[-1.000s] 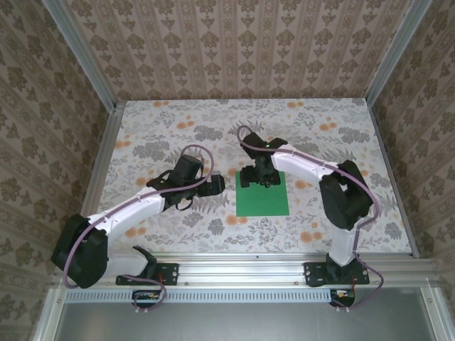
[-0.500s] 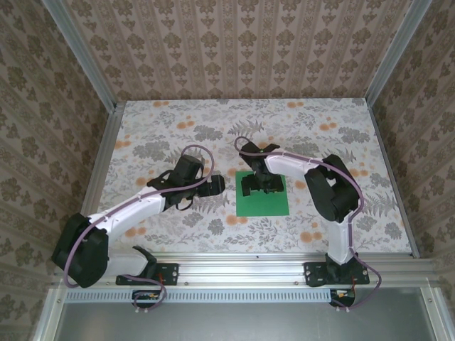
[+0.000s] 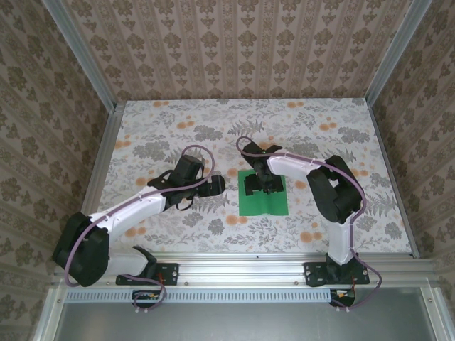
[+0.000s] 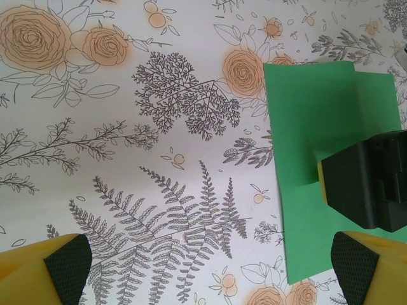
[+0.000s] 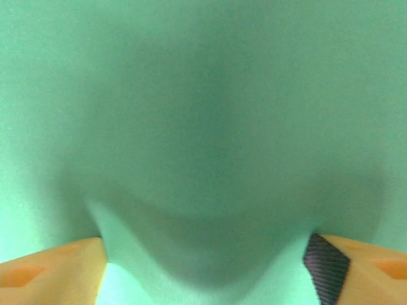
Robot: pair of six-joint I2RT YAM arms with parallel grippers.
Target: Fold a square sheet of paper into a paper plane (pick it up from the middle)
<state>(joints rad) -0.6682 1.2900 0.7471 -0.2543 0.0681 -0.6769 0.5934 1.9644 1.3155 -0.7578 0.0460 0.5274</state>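
Observation:
The bright-green square sheet of paper (image 3: 264, 205) lies on the floral tabletop, just in front of centre. My right gripper (image 3: 263, 186) points straight down onto its middle. In the right wrist view the paper (image 5: 203, 95) is very close and blurred. It humps up between the orange fingers (image 5: 57, 267), which stand apart at the two lower corners, so the right gripper (image 5: 203, 260) is open. My left gripper (image 3: 217, 185) hovers open just left of the sheet. The left wrist view shows the paper (image 4: 305, 127) raised and buckled beside the black right gripper (image 4: 369, 190).
The floral tabletop (image 3: 163, 135) is walled on three sides by patterned panels. An aluminium rail (image 3: 242, 266) runs along the near edge by the arm bases. Bare table lies left of the sheet (image 4: 127, 159) under my left gripper (image 4: 210, 267).
The right gripper has come down from the sheet's far edge onto its middle. The sheet now looks narrower and buckled upward. The left arm has hardly moved.

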